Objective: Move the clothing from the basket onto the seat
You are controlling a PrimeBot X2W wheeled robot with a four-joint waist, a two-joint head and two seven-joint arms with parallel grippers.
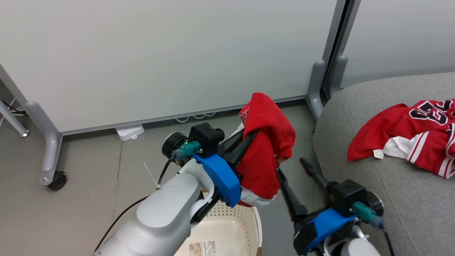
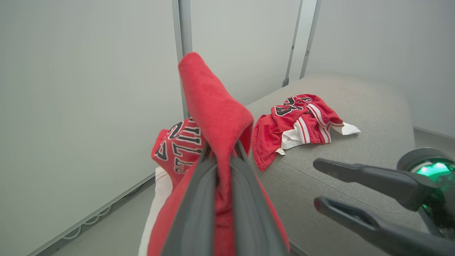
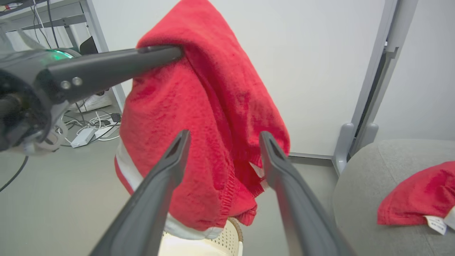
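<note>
Fabric fills my left claw (image 1: 249, 138): its two dark fingers are pinched together on a fold of a red garment (image 1: 267, 142), which hangs clear in the air above the basket (image 1: 245, 217). From the left wrist camera I see the cloth (image 2: 213, 99) rising in a peak out of the clamped claw (image 2: 220, 151), with black-and-white lettering on the part that droops to one side. A white band runs along its lower hem, which dangles just over the basket rim in the right wrist view (image 3: 227, 239).

My right claw (image 1: 291, 166) sits on the right of the basket, fingers spread wide and aimed at the hanging garment (image 3: 206, 106). Its tips are just beside the cloth; I cannot tell whether they touch it.

Further right of the basket lies the grey seat (image 1: 373, 199). A second red garment (image 1: 408, 135) rests crumpled on that cushion, numerals up, white striped panels showing and a small white tag (image 1: 378, 154) at its near edge.

A barcode label (image 1: 203, 247) shows on the basket's inside bottom. Beyond the basket a pale partition (image 1: 160, 60) stands on the floor (image 1: 92, 177).
</note>
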